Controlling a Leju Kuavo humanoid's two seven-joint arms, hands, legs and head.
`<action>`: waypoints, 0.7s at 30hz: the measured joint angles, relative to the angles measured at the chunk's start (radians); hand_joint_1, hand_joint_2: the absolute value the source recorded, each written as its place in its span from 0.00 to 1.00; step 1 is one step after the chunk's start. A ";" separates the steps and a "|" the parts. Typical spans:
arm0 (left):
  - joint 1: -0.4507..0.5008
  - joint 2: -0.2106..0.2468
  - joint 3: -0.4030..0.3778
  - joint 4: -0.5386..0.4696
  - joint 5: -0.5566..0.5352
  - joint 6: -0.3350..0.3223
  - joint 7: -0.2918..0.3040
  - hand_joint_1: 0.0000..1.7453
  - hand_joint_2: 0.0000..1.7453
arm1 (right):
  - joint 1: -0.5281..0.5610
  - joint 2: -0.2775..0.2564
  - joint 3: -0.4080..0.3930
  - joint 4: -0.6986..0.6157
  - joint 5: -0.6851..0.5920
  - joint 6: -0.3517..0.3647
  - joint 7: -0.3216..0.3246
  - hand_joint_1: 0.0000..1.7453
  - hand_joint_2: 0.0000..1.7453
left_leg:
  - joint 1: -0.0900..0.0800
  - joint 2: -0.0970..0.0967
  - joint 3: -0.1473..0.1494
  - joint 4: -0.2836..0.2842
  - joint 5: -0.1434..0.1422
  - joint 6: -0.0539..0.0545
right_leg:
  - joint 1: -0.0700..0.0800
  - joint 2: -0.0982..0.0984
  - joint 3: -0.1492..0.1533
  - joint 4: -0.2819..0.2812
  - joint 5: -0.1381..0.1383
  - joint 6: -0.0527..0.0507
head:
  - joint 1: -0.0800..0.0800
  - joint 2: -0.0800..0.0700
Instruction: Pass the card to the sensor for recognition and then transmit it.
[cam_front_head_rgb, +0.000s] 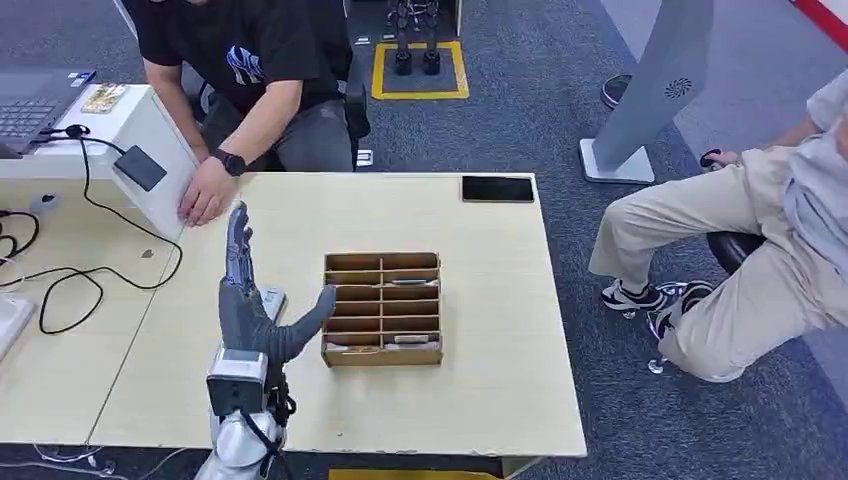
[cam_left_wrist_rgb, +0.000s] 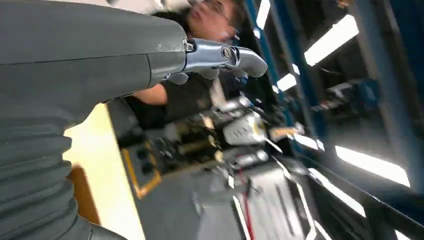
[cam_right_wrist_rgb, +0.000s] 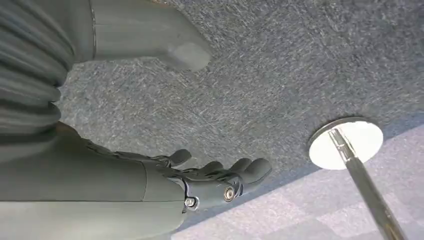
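Left hand (cam_front_head_rgb: 252, 305), fingers spread and empty, stands upright just left of the wooden card organizer (cam_front_head_rgb: 383, 308); cards (cam_front_head_rgb: 395, 341) lie in its near slots, long axes left-right.

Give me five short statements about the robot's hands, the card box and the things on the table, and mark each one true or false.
1. The left hand is raised over the table with its fingers spread and nothing in it. True.
2. The wooden card box lies to the left of the left hand. False: it lies to the hand's right, beside the thumb.
3. A person's hand rests on the white box that carries the black sensor. True.
4. The black phone lies inside the card box. False: it lies flat at the table's far edge, apart from the box.
5. The right hand grips a card. False: it hangs open over the grey carpet.
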 joint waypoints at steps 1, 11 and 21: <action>0.006 0.008 -0.017 -0.011 0.001 -0.008 -0.008 0.00 1.00 | 0.000 0.000 0.000 0.000 -0.002 0.000 0.000 0.00 1.00 | 0.000 0.000 0.000 0.000 0.000 0.000 | 0.000 0.000 0.000 0.000 0.000 0.000 | 0.000 0.000; 0.027 0.045 -0.078 -0.058 0.005 -0.020 -0.015 0.00 1.00 | 0.000 0.000 0.000 -0.001 -0.003 0.000 0.000 0.00 1.00 | 0.000 0.000 0.000 0.000 0.000 0.000 | 0.000 0.000 0.000 0.000 0.000 0.000 | 0.000 0.000; 0.043 0.089 -0.119 -0.082 -0.028 -0.173 -0.080 0.00 1.00 | 0.005 0.000 0.000 -0.006 -0.003 0.000 -0.001 0.00 1.00 | 0.000 0.000 0.000 0.000 0.000 0.000 | 0.000 0.000 0.000 0.000 0.000 0.000 | 0.000 0.000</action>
